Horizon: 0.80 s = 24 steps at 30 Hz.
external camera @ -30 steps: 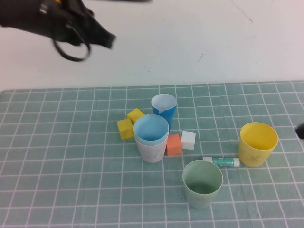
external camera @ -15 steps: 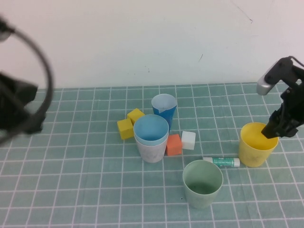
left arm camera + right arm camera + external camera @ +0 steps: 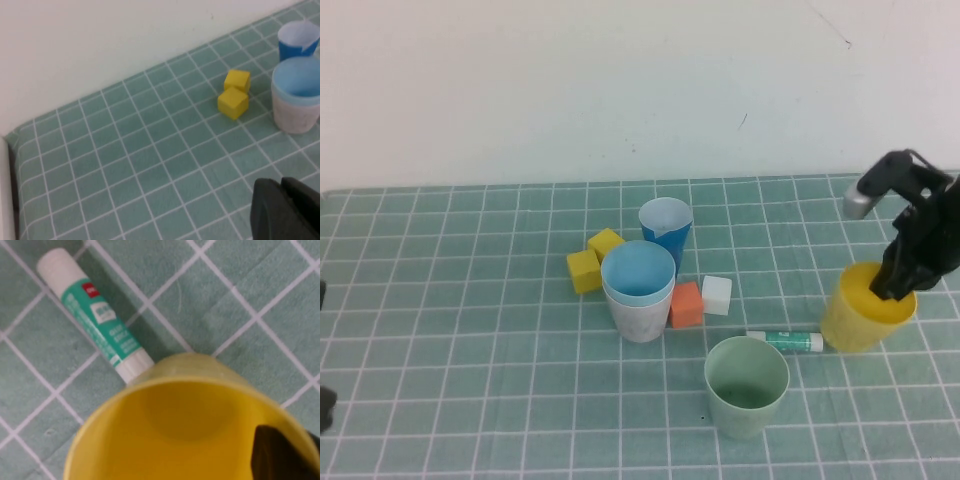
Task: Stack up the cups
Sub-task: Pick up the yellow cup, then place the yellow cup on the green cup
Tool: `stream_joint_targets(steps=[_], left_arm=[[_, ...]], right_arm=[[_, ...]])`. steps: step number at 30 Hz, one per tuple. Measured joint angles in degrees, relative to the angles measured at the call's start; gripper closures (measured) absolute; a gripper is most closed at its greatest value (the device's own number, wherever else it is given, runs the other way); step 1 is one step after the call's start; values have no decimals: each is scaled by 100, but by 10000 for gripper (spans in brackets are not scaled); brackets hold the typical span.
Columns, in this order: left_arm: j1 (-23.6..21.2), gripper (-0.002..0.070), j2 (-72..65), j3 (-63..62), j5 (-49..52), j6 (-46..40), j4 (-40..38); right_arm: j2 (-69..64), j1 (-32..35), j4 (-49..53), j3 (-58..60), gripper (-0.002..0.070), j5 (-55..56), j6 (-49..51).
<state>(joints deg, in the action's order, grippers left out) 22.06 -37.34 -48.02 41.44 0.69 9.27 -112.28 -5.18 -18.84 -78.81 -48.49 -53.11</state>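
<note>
Yellow cup [image 3: 861,315] — mouth up, axis tilted slightly — is being gripped at its rim by the right gripper [image 3: 896,287]; left gripper [image 3: 285,210], jaws closed, is being held high at the table's near left

The left part of the checked mat [image 3: 450,300] lies open for passage. At the centre stands a crowd: two yellow cubes [image 3: 593,258], the light blue cup [image 3: 638,272] nested in the pale pink cup [image 3: 642,318], a darker blue cup [image 3: 665,228] behind, and orange [image 3: 686,304] and white [image 3: 717,295] cubes touching. Nearer, the sage green cup [image 3: 747,385] stands alone. A glue stick [image 3: 786,341] lies between it and the yellow cup [image 3: 855,320], where the right gripper [image 3: 898,285] reaches over the rim. The left gripper [image 3: 285,210] hovers over the open left side.
</note>
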Motion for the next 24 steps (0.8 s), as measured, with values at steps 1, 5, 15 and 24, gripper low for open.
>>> stream_joint_targets(steps=[1, 5, 15, 24], left_arm=[[0, 673, 60, 128, -31, 32, 54], [0, 673, 241, 764, -414, 481, 481], [0, 673, 466, 2015, -1528, 1175, 999], [0, 675, 510, 2063, -1789, 1184, 1056]], right_arm=[[39, 0, 0, -97, 655, -119, 35], [354, -51, 9, -420, 659, -487, 205], [1128, -1535, 60, -563, 659, -1337, 547], [951, -2440, 564, -563, 659, -1137, 861]])
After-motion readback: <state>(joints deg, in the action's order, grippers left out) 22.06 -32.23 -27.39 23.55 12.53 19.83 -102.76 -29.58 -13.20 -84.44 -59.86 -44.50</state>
